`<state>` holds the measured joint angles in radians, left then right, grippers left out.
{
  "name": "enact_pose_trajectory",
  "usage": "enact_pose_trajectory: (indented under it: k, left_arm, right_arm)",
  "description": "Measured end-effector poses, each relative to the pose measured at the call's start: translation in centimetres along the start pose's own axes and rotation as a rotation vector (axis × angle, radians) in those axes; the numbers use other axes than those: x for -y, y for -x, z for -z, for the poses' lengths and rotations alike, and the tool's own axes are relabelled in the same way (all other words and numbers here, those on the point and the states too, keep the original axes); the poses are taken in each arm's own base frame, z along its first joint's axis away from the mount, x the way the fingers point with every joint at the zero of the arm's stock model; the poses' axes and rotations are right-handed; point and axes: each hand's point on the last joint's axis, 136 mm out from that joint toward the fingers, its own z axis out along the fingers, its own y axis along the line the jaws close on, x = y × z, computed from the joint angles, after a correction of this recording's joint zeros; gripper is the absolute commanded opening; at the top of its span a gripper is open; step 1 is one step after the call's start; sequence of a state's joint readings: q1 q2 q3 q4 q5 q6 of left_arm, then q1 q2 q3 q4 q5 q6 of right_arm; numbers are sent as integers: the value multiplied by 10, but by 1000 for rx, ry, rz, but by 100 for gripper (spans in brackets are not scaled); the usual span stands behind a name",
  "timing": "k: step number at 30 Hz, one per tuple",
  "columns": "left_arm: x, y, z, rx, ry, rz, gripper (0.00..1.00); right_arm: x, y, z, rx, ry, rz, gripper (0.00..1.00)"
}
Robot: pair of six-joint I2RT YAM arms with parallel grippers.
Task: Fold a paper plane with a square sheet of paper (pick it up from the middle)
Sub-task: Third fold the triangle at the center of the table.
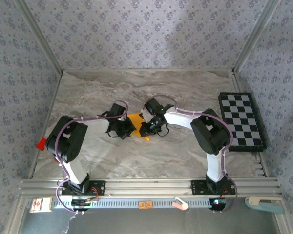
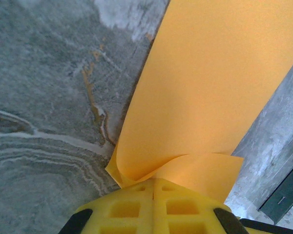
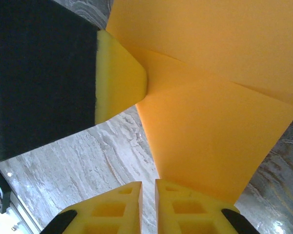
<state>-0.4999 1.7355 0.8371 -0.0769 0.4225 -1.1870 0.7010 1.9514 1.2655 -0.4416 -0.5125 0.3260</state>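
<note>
Left claw (image 2: 154,184) pinches paper sheet (image 2: 210,87) at its edge; table (image 2: 39,97) open around.

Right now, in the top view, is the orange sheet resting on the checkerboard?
No, the orange sheet is near the middle of the table, well apart from the checkerboard at the right.

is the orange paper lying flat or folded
Partly folded, not flat: the square sheet of paper shows a crease across it, and it buckles where the left gripper pinches it.
</note>
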Motion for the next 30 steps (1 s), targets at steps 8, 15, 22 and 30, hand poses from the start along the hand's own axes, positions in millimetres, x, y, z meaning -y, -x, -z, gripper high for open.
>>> enact_pose_trajectory:
  k: [8,15,22,30]
  left_arm:
    - [0,0,0,0,0,0,6]
    - [0,0,0,0,0,0,6]
    - [0,0,0,0,0,0,6]
    - [0,0,0,0,0,0,6]
  right_arm:
    - [1,-2,-3,-9,-1,-3,16]
    - [6,-5,-10,-26,-6,-12,16]
    - [7,-7,-12,-33,-8,-13,14]
    - [8,-9,-15,-42,-4,-17,13]
